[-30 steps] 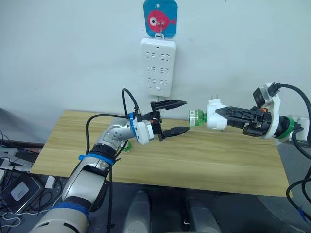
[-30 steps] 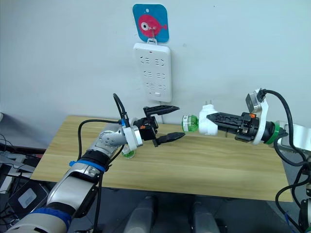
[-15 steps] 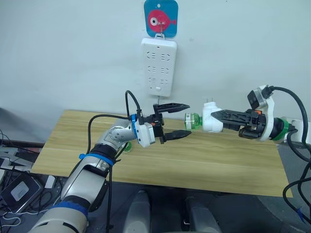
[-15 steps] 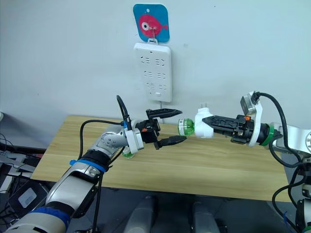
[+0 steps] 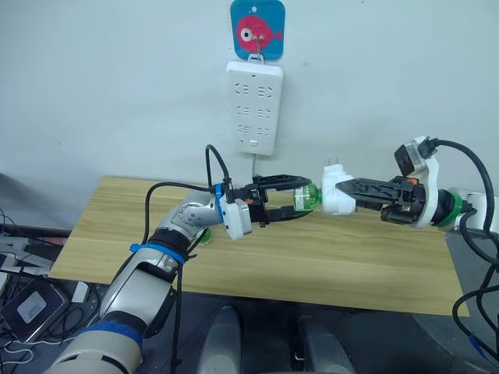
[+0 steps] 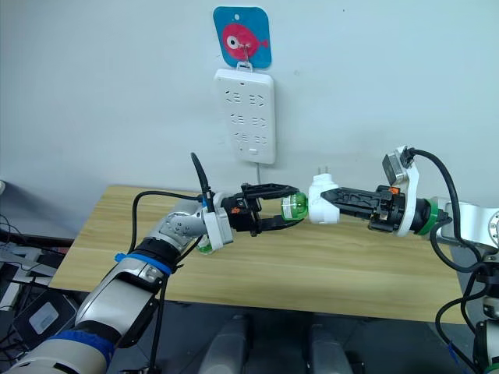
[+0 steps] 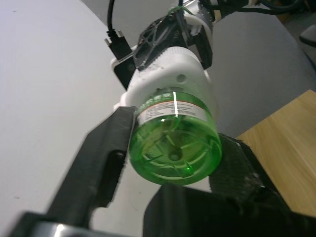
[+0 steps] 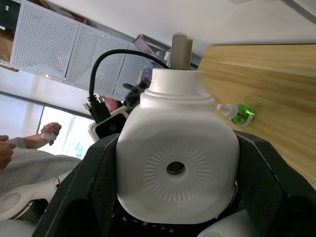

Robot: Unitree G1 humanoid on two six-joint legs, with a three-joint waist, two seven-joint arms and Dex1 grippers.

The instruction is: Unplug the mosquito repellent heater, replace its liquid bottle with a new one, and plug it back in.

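The right jaws (image 6: 331, 204) grip the mosquito repellent heater (image 6: 322, 199); the left jaws (image 6: 284, 210) straddle its green bottle (image 6: 294, 207), not visibly clamped: close squarely, then twist

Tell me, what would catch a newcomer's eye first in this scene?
Probably the two arms meeting in mid-air above the wooden table: the right gripper holds the white mosquito repellent heater sideways, and the left gripper brackets the green liquid bottle sticking out of it. Behind them, a white power strip hangs on the wall under a blue fish hook.
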